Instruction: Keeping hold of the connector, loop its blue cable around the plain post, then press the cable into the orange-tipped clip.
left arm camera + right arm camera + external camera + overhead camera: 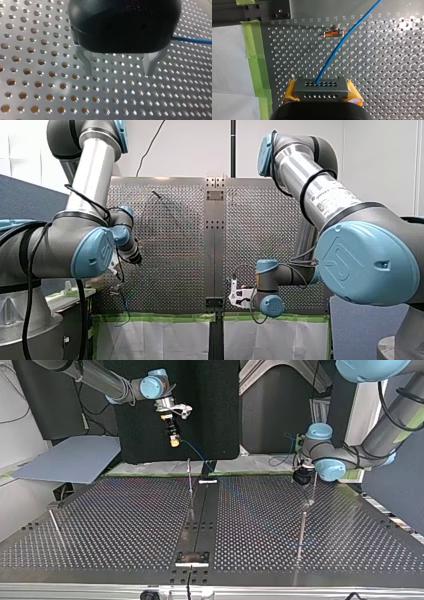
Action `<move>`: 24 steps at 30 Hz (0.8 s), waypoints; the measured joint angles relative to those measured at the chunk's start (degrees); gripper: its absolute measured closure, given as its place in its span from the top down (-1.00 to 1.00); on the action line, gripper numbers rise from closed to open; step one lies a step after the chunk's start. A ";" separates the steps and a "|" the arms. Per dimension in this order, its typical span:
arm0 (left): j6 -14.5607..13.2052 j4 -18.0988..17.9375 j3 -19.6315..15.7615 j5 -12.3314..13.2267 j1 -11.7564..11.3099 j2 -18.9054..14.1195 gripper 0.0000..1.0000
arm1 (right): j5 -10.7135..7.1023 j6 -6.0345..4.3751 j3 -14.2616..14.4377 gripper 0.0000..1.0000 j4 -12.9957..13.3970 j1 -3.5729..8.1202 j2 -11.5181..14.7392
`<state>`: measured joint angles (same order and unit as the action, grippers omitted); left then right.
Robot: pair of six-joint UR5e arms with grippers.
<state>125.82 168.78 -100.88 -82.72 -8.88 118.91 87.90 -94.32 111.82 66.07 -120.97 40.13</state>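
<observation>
My right gripper [321, 96] is shut on the dark grey connector [321, 87], its yellow pads [290, 91] on either side. The blue cable [342, 42] runs out of the connector, over the perforated table, close past the orange-tipped clip [332, 33]. In the top view this gripper [174, 441] hangs high above the table's far edge, and the cable [196, 453] slopes down from it. My left gripper [119, 72] hovers low over the plate, open, nothing between its metal fingers [88, 63]; a stretch of blue cable [192, 40] lies beside it. A thin post [314, 487] stands just before it.
More thin metal posts stand on the plate: one near the centre strip [190, 480], one nearer the top view's camera [301, 530], one at that view's left [54, 522]. Green tape [255, 62] lines the table edge beside the connector.
</observation>
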 joint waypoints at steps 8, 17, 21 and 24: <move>4.52 1.83 1.96 4.18 -1.08 0.07 1.00 | -0.01 0.00 -0.05 -1.00 0.04 -0.24 0.00; 9.26 2.42 1.95 7.06 -1.58 2.65 1.00 | 0.00 0.00 -0.13 -1.00 0.01 -0.43 0.00; 9.80 2.93 1.90 7.16 -1.56 4.79 1.00 | 0.00 0.00 -0.19 -1.00 -0.10 -0.44 0.00; 10.27 2.92 1.90 7.10 -1.80 5.87 1.00 | -0.01 0.00 -0.23 -1.00 -0.13 -0.45 0.00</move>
<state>136.08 171.71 -98.98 -75.62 -10.69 124.78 87.89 -94.33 111.60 65.94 -121.42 40.14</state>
